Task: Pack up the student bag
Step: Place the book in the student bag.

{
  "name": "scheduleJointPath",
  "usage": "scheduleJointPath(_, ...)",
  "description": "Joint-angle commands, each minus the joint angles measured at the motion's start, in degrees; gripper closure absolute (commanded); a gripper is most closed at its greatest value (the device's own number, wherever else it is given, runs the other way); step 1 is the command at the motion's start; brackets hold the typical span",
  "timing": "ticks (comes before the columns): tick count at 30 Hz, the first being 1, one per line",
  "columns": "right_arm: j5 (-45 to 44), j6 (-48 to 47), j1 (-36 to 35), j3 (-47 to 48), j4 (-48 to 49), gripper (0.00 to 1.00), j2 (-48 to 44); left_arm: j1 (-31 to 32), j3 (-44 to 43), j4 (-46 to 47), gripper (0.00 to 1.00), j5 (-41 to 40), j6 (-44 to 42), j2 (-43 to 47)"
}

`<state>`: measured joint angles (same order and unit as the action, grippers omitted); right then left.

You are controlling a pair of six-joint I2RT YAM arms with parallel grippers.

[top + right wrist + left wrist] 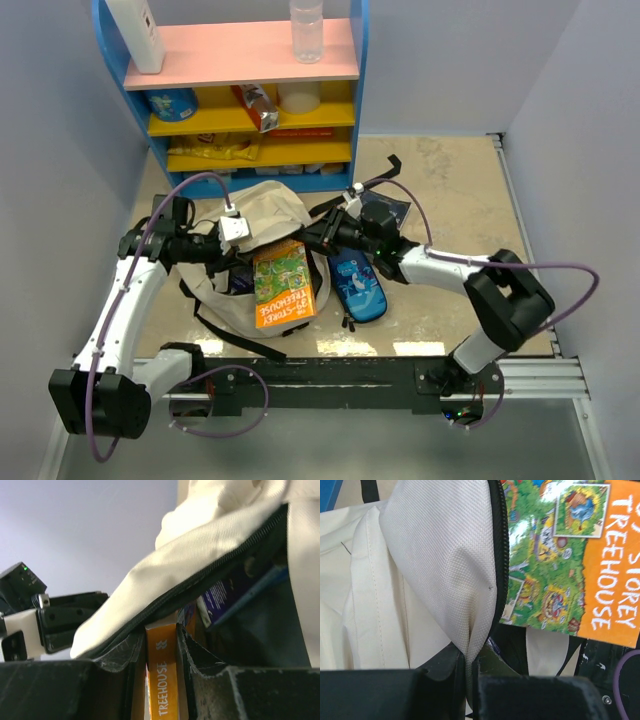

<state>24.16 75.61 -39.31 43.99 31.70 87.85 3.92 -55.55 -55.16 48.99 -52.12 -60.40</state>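
Top external: cream student bag gapes, left pincer pinching its rim, right pincer seemingly clamping the book.

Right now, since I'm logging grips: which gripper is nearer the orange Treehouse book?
Right. The right gripper clamps the book; the left gripper pinches the student bag beside it.

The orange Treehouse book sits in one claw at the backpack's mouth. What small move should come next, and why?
Probably the right gripper should slide the Treehouse book deeper into the backpack. It is shut on the book's spine, most of the cover shows outside the zipper, and the left gripper pinches the beige fabric, holding the mouth open.
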Motion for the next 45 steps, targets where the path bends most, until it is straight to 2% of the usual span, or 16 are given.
scheduleJointPath(1,1.9,5.8,0.2,8.6,13.3,1.0,5.1,0.3,-3.2,-0.7,1.0,3.2,-1.7,2.2)
scheduleJointPath(7,-2.6,3.3,2.4,12.7,13.1,1.0,9.2,0.3,-2.9,-2.1,1.0,3.1,-3.3,3.4)
scheduleJointPath(13,-7.6,5.6,3.5,11.7,16.9,1.0,12.9,0.3,-3.0,-3.0,1.0,4.0,-4.0,3.0)
scheduleJointPath(16,-13.2,5.1,2.7,10.0,17.5,1.0,13.7,0.3,-3.4,-3.7,1.0,4.5,-4.4,2.6)
scheduleJointPath(20,-18.8,1.1,2.5,8.9,9.2,1.0,13.0,0.3,-3.8,-3.9,1.0,4.4,-4.4,2.7)
scheduleJointPath(26,-21.3,-4.2,2.3,7.1,-4.8,1.0,8.7,0.3,-3.5,-3.5,1.0,4.3,-4.2,2.7)
scheduleJointPath(30,-25.0,-0.9,2.0,1.7,-0.3,1.0,6.4,0.3,-3.5,-3.0,1.0,5.3,-3.6,2.1)
scheduleJointPath(33,-34.4,2.6,-0.8,-0.6,0.2,1.0,5.2,0.3,-4.0,-3.1,1.0,5.6,-3.2,2.0)
scheduleJointPath(38,-43.4,8.2,-3.7,6.9,-1.6,1.0,9.4,0.3,-4.3,-2.9,1.0,5.5,-2.6,2.2)
scheduleJointPath(45,-47.2,15.1,-6.7,18.4,-6.3,1.0,17.5,0.3,-4.0,-3.6,1.0,4.9,-2.9,2.3)
